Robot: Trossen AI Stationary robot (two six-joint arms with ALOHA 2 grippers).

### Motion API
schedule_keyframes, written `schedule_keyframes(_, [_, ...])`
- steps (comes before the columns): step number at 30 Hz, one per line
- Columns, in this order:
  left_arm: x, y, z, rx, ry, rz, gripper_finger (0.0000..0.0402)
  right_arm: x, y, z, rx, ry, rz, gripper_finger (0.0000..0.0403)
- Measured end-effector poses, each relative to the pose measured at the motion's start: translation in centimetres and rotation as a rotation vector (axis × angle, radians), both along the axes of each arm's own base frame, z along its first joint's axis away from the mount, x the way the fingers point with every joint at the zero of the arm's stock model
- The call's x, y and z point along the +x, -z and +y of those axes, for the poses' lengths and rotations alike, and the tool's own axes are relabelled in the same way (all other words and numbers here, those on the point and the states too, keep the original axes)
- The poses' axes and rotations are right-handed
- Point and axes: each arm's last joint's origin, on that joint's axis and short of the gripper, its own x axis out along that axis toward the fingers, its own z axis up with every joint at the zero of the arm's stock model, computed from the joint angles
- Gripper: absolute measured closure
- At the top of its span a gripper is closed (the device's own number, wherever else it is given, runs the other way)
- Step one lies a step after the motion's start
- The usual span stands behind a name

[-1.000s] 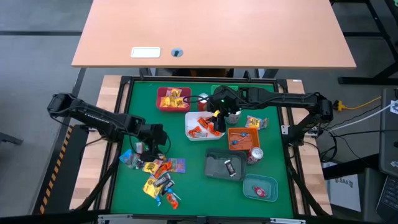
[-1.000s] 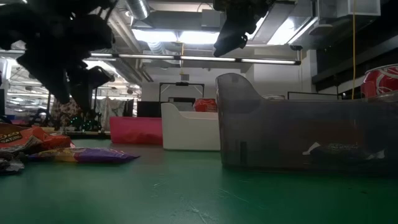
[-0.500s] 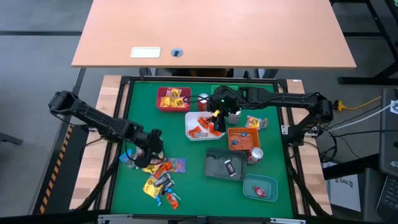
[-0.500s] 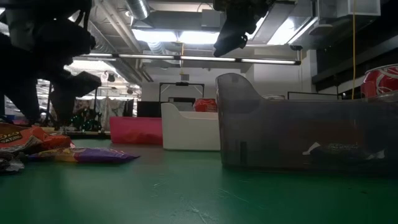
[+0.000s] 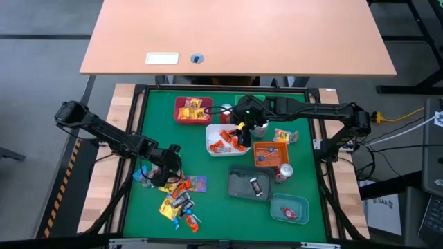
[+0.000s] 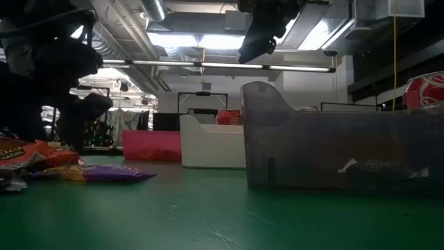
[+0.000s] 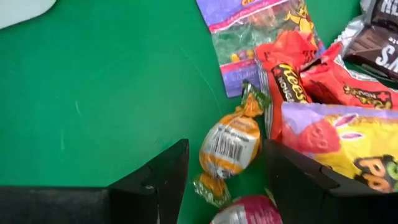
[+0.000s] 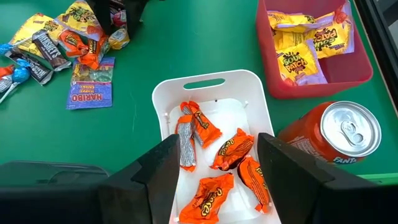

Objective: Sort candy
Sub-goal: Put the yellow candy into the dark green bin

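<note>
The loose candy lies in a pile [image 5: 177, 196] on the green mat near the table's left near corner. My left gripper [image 5: 166, 170] is low over the pile's far end. In its wrist view it is open [image 7: 227, 183], its fingers on either side of an orange-and-silver wrapped sweet [image 7: 231, 145] that lies on the mat beside a yellow and purple bag [image 7: 339, 140]. My right gripper [image 5: 242, 128] hangs open [image 8: 214, 171] above the white tray [image 8: 163, 99], which holds orange-wrapped sweets [image 8: 214, 152]. Nothing shows between its fingers.
A red tray [image 5: 179, 117] with yellow sweets stands far left. An orange tray [image 5: 271, 153], a grey tray [image 5: 239, 187] and a teal tray [image 5: 289, 209] stand to the right. Soda cans [image 5: 225, 111] [image 5: 284, 171] stand among them. Bare mat lies between pile and trays.
My left gripper has moved toward the table's near edge and down onto the far end of the candy pile, mostly in the first half second. My right gripper has kept still over the white tray.
</note>
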Motion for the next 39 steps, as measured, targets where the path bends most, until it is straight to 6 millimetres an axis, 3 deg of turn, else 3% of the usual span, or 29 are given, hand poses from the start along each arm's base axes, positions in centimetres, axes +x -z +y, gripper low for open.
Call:
schedule_keyframes(8, [0.3, 1.5, -0.1, 0.016, -0.003, 0.030, 0.0217, 0.0, 0.0, 0.0, 0.000, 0.000, -0.001, 0.0189])
schedule_keyframes(18, [0.8, 1.4, -0.2, 0.018, -0.013, 0.010, 0.0275, 0.0, 0.0, 0.0, 0.000, 0.000, -0.002, 0.0189])
schedule_keyframes(29, [2.2, -0.3, -0.3, 0.047, -0.105, -0.074, 0.0313, 0.0, 0.0, 0.0, 0.003, 0.002, -0.003, 0.0189])
schedule_keyframes(39, [5.0, -3.9, 0.0, 0.208, -0.373, -0.427, 0.0314, 0.4, -0.4, 0.2, 0.094, -0.030, -0.067, 0.0189])
